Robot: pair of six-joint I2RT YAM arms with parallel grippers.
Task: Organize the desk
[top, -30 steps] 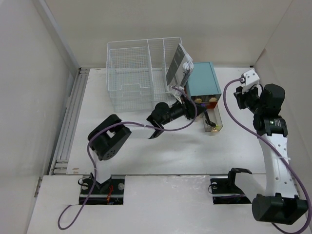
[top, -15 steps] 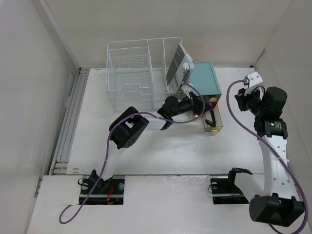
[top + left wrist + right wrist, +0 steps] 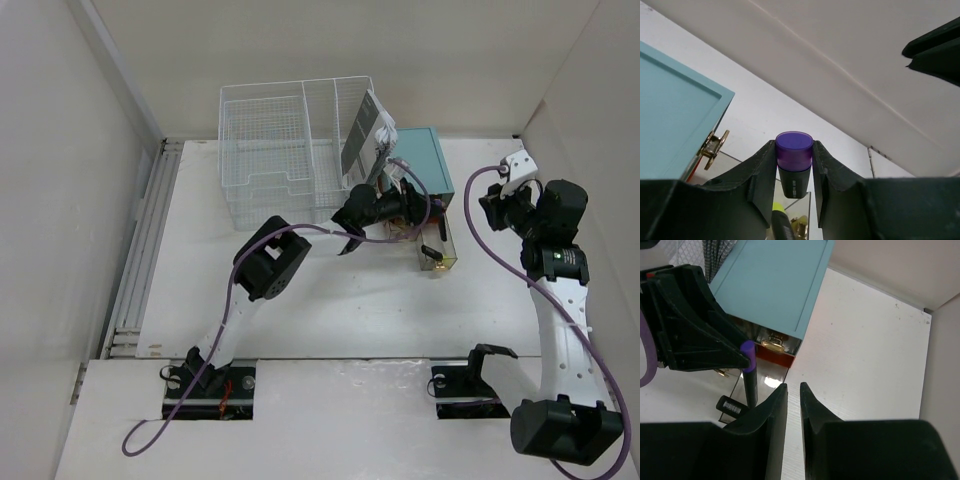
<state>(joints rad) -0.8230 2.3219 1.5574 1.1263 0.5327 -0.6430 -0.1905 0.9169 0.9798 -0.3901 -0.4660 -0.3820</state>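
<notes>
Worktop (image 3: pixel 300 310): white, matte, fills the floor of the overhead view; ribbed rail (image 3: pixel 145 240) along its 9 o'clock edge.

Wire basket (image 3: pixel 265 140) at 12 o'clock, white mesh, split into compartments. Right compartment holds a grey-and-white packet (image 3: pixel 362 135) leaning upright; other compartments look bare.

Teal box (image 3: pixel 425 165) at 1 o'clock, just beside the basket, brass pull (image 3: pixel 771 343) on its front. Clear drawer (image 3: pixel 440 255) drawn out toward 6 o'clock. Inside it: a black item with a barcode label (image 3: pixel 732 406) and something yellow (image 3: pixel 780 220); the rest too small to tell.

Left gripper (image 3: pixel 408 208) reaches across to the box front, above the drawer's inner end. Fingers (image 3: pixel 765 170) clenched on a dark marker (image 3: pixel 793 150) with a purple cap, standing upright.

Right gripper (image 3: pixel 793 390) at 2 o'clock, raised off the worktop beside the box, apart from it. Fingers drawn nearly together, only a slit between, nothing in them.
</notes>
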